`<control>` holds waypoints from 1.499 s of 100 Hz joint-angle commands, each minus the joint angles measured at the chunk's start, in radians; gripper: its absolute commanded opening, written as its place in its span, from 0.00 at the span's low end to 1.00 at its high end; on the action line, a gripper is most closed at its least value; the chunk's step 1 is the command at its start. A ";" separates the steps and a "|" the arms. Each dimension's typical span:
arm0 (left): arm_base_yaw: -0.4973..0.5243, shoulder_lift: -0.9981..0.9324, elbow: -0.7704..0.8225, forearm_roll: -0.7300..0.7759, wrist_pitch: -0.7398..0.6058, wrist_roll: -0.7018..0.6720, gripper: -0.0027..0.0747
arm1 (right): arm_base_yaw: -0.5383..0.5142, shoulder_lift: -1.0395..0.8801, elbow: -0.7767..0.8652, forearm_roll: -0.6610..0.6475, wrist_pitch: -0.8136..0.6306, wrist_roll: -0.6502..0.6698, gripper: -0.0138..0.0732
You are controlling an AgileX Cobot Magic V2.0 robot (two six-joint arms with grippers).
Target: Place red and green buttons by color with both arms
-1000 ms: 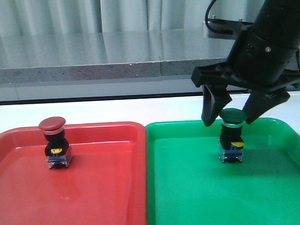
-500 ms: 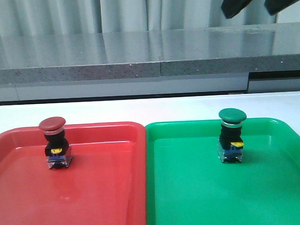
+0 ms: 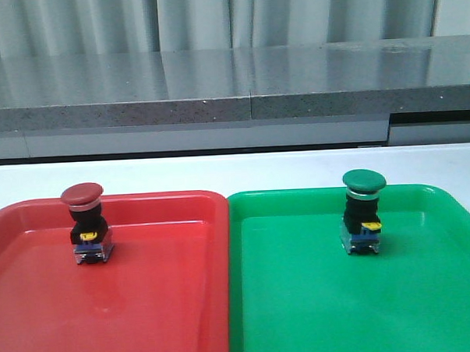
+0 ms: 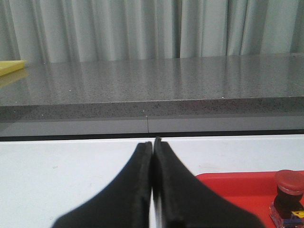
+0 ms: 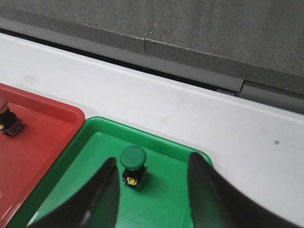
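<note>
The red button [image 3: 86,223] stands upright in the red tray [image 3: 147,304], near its far left. The green button [image 3: 363,211] stands upright in the green tray [image 3: 326,304], near its far side. Neither arm shows in the front view. In the left wrist view my left gripper [image 4: 152,145] is shut and empty above the white table, with the red button [image 4: 289,194] off to its side. In the right wrist view my right gripper [image 5: 153,166] is open and empty, high above the green button [image 5: 132,165].
The two trays lie side by side on a white table [image 3: 235,172]. A grey stone ledge [image 3: 215,83] with curtains behind runs along the far side. A yellow object [image 4: 10,66] lies on the ledge in the left wrist view.
My right gripper, open around the green button's cap a second ago, has risen up and out of the front view. The green button stays standing in the green tray.
</note>
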State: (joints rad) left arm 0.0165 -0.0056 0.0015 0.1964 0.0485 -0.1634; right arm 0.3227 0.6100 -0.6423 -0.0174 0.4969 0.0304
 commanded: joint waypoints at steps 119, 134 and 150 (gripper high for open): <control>-0.008 -0.029 0.042 -0.010 -0.081 -0.003 0.01 | -0.081 -0.332 0.219 -0.075 -0.171 -0.001 0.08; -0.008 -0.029 0.042 -0.010 -0.081 -0.003 0.01 | -0.195 -0.424 0.340 -0.021 -0.236 -0.001 0.08; -0.008 -0.029 0.042 -0.010 -0.081 -0.003 0.01 | -0.288 -0.536 0.466 0.005 -0.346 -0.001 0.08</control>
State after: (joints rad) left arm 0.0165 -0.0056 0.0015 0.1964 0.0485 -0.1634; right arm 0.0746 0.1178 -0.2041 -0.0270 0.3021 0.0294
